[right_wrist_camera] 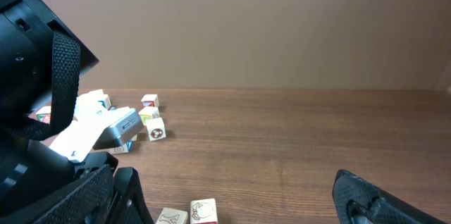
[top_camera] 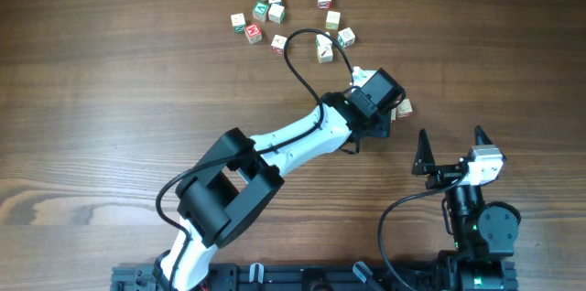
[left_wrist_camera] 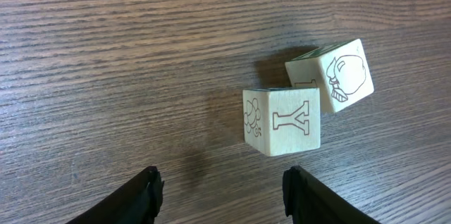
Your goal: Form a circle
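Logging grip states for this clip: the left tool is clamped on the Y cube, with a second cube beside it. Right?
Not quite. The left wrist view shows the left tool open and empty; the Y cube sits free ahead of it, with the second cube beside it.

Seen from above, a brown wooden counter. Small pale cubes with red or green faces lie scattered in a loose arc near the top. The white and black left arm reaches diagonally, and the left gripper hangs over a separate cube. The right gripper sits nearby at lower right, fingers spread wide.
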